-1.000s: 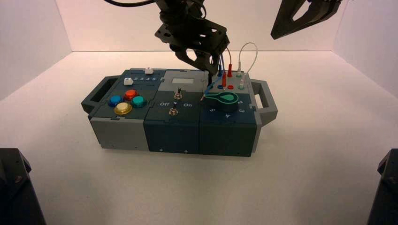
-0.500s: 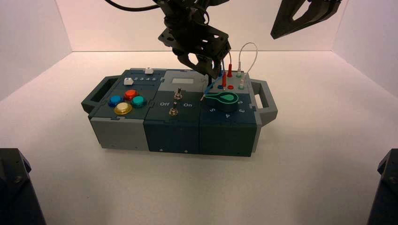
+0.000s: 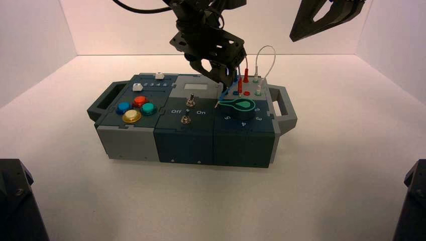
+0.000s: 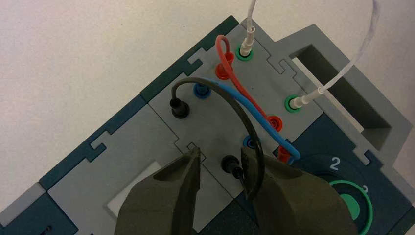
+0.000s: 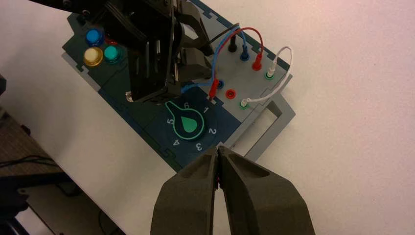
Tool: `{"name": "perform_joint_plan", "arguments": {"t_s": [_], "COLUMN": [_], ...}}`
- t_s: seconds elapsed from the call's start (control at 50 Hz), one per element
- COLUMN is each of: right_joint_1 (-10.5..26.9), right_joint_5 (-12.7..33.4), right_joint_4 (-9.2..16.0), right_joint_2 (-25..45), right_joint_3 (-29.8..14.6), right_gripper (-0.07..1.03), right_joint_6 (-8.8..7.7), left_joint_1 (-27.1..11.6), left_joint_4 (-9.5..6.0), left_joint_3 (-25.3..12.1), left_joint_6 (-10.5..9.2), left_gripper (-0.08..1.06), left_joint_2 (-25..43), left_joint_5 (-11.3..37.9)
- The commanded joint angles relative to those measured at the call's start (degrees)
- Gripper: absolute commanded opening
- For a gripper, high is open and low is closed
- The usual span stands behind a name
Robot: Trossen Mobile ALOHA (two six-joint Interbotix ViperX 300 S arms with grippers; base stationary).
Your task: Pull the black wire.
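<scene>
Left wrist view: left gripper (image 4: 220,166) low over the grey wire panel, fingers spread, straddling the near plug of the black wire (image 4: 230,105). Near plug seated in its socket beside one finger; the lead arches up and over to a second black plug (image 4: 177,106) at the panel's far side. Nothing gripped yet.

High view: left gripper (image 3: 217,70) hanging over the back right part of the box (image 3: 191,135), just behind the green knob (image 3: 242,106). Right gripper (image 3: 321,17) parked high at the right, well clear; in its own wrist view, fingers pressed together on nothing.

Crowded spot. Blue wire (image 4: 254,110) and red wire (image 4: 240,85) cross right under the black arch, with a blue socket just beside the near black plug. Probable trouble on closing:
- blue lead caught along with the black, so both lift;
- pinch on the thin lead above the plug rather than on the plug body, so slip, or strain on the lead;
- sideways tug instead of a straight lift, jamming the plug or shifting the box;
- only one end freed, far plug left in.

White wire (image 4: 342,63) well apart, little risk there.
</scene>
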Motion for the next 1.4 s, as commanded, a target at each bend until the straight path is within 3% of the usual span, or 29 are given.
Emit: {"name": "perform_joint_plan", "arguments": {"t_s": [0.02,0.12,0.24,0.38,1.4], "right_joint_1": [0.4,0.4,0.4,0.4,0.2], "right_joint_5": [-0.5,-0.5,-0.5,-0.5,-0.5], "right_joint_4": [0.2,0.2,0.2,0.2,0.3], "right_joint_2": [-0.3,-0.3,-0.2,-0.3,-0.2], "right_joint_3": [-1.5,-1.5,-1.5,-1.5,-1.2], "right_gripper": [-0.02,-0.02,-0.02,-0.02,-0.02], "right_joint_6": [-0.18,-0.18,-0.18,-0.09,0.0], "left_joint_1": [-0.1,-0.1,-0.1,-0.1,-0.1], "left_joint_4": [0.09,0.09,0.09,0.18,1.23], "left_joint_3": [-1.5,-1.7,-1.8,-1.9,-2.0], "left_joint_6": [0.35,0.35,0.35,0.35,0.35], "left_gripper": [0.39,0.19,0.14,-0.03,-0.03], "left_joint_2": [-0.7,-0.5,-0.3,0.2,-4.4], "left_joint_5": [-0.2,-0.2,-0.4,-0.4,1.4]}}
